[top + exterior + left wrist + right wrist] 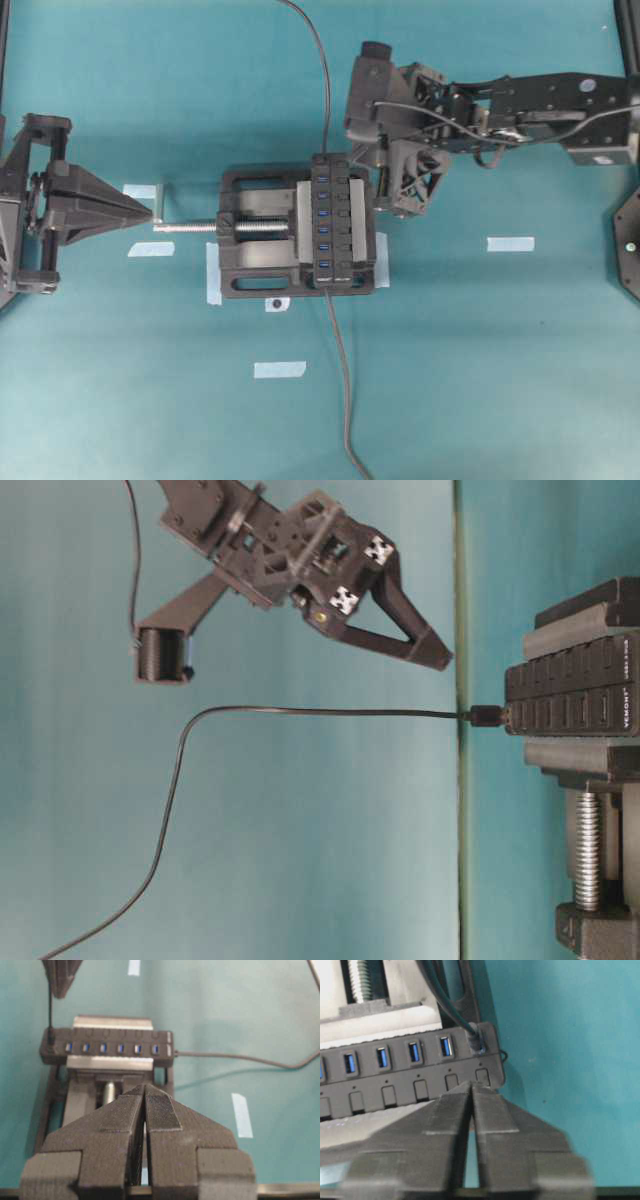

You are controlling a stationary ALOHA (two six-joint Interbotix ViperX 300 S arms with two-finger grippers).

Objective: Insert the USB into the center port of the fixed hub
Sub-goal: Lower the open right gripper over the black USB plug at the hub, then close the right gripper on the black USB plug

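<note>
The fixed hub [350, 222] [570, 690] [115, 1037] [370, 1080] is a long black strip clamped in a vise. The USB [325, 158] [487, 717] [50, 1036] [477, 1041] sits plugged into the end socket of the row, its thin cable rising away. The center port [323, 213] [103, 1048] [382, 1057] shows its blue tongue with nothing in it. My right gripper [405, 208] [440, 660] [471, 1084] hovers above and just beside that plugged end, fingertips together, holding nothing. My left gripper [152, 213] [144, 1087] rests shut, far left, near the screw's tip.
The black vise [255, 280] with its silver screw [190, 228] holds the hub. The hub's own lead [340, 380] [240, 1057] runs from its other end toward the table's front edge. Pale tape strips [510, 243] dot the teal table.
</note>
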